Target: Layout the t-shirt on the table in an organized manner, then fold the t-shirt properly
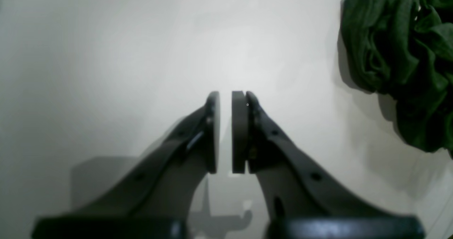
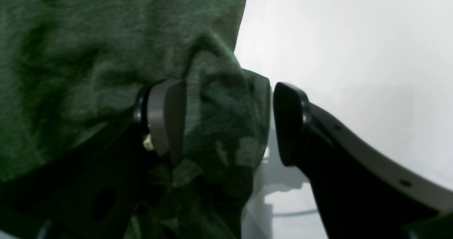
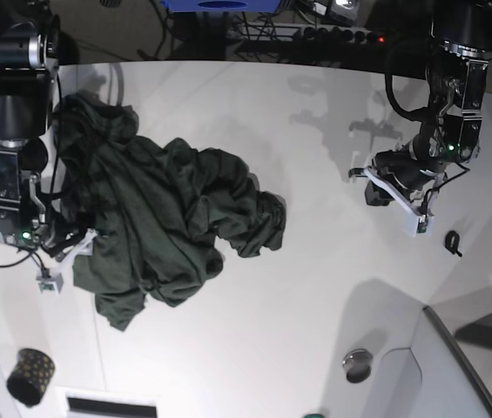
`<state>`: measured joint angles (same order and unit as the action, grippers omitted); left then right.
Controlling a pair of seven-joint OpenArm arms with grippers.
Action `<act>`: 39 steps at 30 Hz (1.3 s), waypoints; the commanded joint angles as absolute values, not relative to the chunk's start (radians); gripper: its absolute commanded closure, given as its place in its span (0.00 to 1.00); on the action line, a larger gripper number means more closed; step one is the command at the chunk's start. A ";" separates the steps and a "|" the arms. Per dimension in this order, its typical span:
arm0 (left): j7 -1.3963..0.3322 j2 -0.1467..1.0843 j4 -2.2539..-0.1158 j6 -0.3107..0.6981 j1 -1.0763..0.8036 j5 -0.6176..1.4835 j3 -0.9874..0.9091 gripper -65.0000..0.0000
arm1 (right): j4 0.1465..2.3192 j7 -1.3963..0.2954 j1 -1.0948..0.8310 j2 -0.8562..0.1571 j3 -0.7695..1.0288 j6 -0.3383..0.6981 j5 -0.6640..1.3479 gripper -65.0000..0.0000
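Left wrist, left gripper: flat dark pads nearly together with a thin gap, holding nothing, above the table, smooth and white.
Left wrist, t-shirt: dark green ribbed folds bunched at the right edge, apart from the pads.
Right wrist, right gripper: jaws spread wide, a soft fold of shirt lying between them, not pinched.
Base, t-shirt: crumpled heap on the table's left half.
Base, small black gold-dotted cup: near the lower left corner.
Base, writing: none readable.
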<state>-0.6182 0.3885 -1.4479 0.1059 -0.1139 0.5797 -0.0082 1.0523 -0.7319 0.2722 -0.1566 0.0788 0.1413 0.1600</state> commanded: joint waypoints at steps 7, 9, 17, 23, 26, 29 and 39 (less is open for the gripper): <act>-0.602 0.403 -1.461 0.110 -0.102 0.587 -0.015 0.90 | 1.063 -0.725 0.302 -0.165 0.090 0.236 0.166 0.91; -0.602 0.403 -1.461 0.110 -0.102 0.587 -0.015 0.90 | 1.075 -0.750 0.302 -0.157 0.091 0.242 0.166 1.00; -0.602 0.403 -1.461 0.110 -0.102 0.587 -0.012 0.91 | 1.376 -0.871 0.252 -0.151 0.093 0.240 0.165 0.99; -0.602 0.401 -1.461 0.110 -0.102 0.587 -0.015 0.91 | 1.667 -1.012 0.154 -0.150 0.093 0.240 0.165 0.99; -0.602 0.401 -1.461 0.110 -0.102 0.587 -0.019 0.91 | 1.813 -1.056 0.067 -0.124 0.093 0.245 0.166 0.99; -0.602 0.401 -1.461 0.110 -0.101 0.587 -0.021 0.91 | 1.943 -1.076 -0.044 -0.099 0.087 0.248 0.166 0.99; -0.602 0.406 -1.463 0.110 -0.084 0.587 -0.013 0.91 | 1.991 -1.078 -0.329 -0.030 0.084 0.475 0.166 0.99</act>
